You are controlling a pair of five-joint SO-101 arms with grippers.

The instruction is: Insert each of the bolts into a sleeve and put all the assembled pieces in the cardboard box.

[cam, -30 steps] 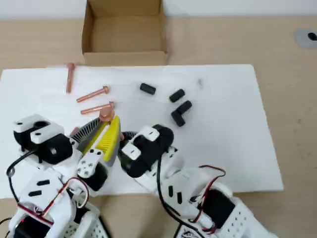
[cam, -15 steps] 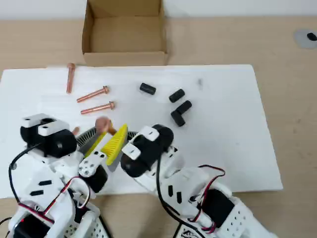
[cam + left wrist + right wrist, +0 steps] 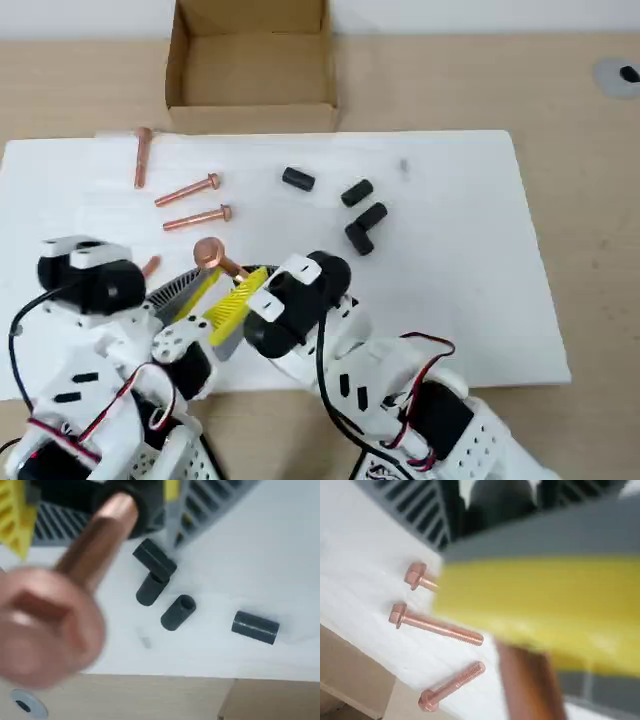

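While your left claw [image 3: 207, 280] clamps the copper hex-head bolt [image 3: 95, 545] above the worktop [image 3: 560, 90], its shank points straight at the black cylindrical sleeve [image 3: 146, 504] gripped in your right claw [image 3: 250, 284], tip at its mouth.

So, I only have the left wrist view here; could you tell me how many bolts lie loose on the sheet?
Observer: Three loose bolts lie apart on the sheet; a copper bit beside the left arm may be a fourth.
Operator: Thank you. Is anything in the box yet?
Observer: No, the box is empty.
Operator: And where does it stand?
Observer: Off the sheet, past its far edge, nearer the loose bolts than anything else.
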